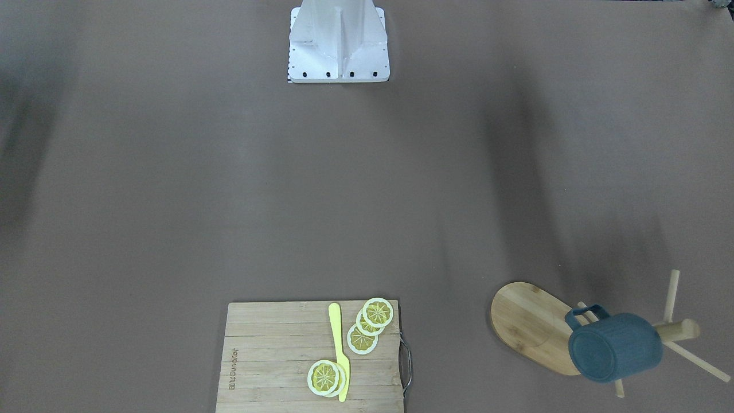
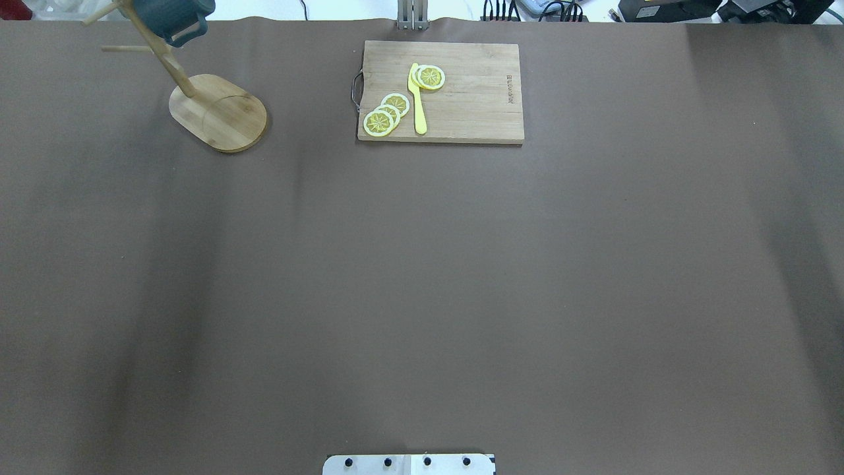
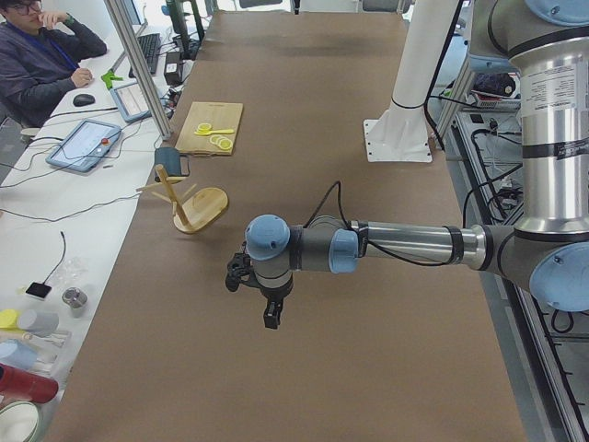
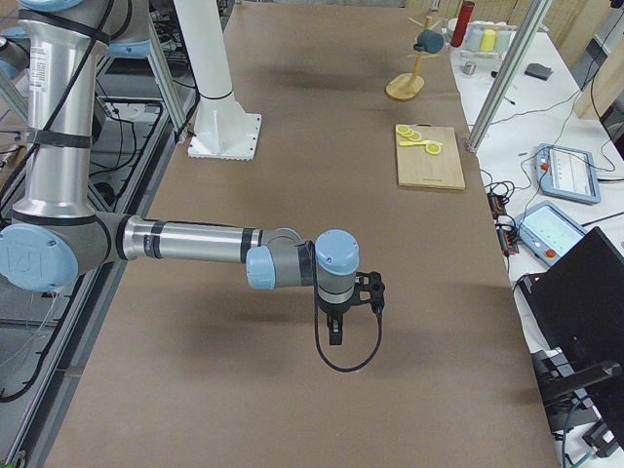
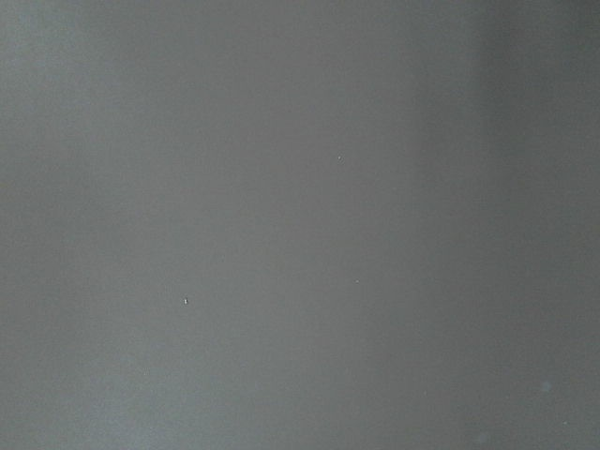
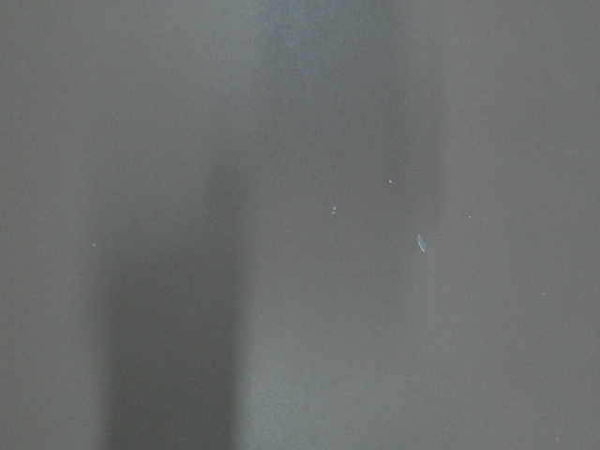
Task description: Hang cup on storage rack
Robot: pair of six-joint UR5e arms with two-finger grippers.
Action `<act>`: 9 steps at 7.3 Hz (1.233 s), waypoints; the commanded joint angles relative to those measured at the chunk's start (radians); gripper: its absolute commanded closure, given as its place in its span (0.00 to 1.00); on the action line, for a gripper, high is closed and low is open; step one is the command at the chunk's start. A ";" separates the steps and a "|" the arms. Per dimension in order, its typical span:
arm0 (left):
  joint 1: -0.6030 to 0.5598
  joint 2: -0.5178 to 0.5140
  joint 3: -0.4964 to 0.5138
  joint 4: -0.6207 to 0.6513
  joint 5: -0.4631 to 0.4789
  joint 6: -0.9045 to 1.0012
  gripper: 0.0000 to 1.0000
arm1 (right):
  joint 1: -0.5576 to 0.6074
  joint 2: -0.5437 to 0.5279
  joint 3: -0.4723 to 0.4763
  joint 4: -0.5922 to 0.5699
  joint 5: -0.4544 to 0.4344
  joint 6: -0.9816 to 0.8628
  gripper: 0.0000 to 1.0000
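Observation:
The slate blue cup (image 1: 616,347) hangs by its handle on a peg of the bamboo storage rack (image 1: 527,324), its bottom toward the front-facing camera. Cup (image 2: 173,13) and rack (image 2: 221,115) stand at the table's far left in the overhead view. In the exterior left view my left gripper (image 3: 270,318) hangs over bare table, well away from the rack (image 3: 202,207). In the exterior right view my right gripper (image 4: 334,336) hangs over the table's near end, far from the cup (image 4: 427,41). I cannot tell whether either is open or shut. Both wrist views show only bare brown table.
A slatted wooden cutting board (image 1: 275,355) with lemon slices (image 1: 378,312) and a yellow knife (image 1: 339,350) lies at the far middle edge. The white robot base (image 1: 338,46) stands at the near edge. An operator (image 3: 41,55) sits at a side desk.

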 commanded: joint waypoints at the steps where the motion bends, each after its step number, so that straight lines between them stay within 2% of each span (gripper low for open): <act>1: 0.000 0.001 0.002 0.000 -0.001 -0.001 0.01 | -0.009 -0.008 0.003 0.003 0.025 0.017 0.00; 9: 0.001 0.002 0.013 -0.002 -0.002 -0.006 0.01 | -0.009 -0.029 -0.009 0.002 0.031 0.014 0.00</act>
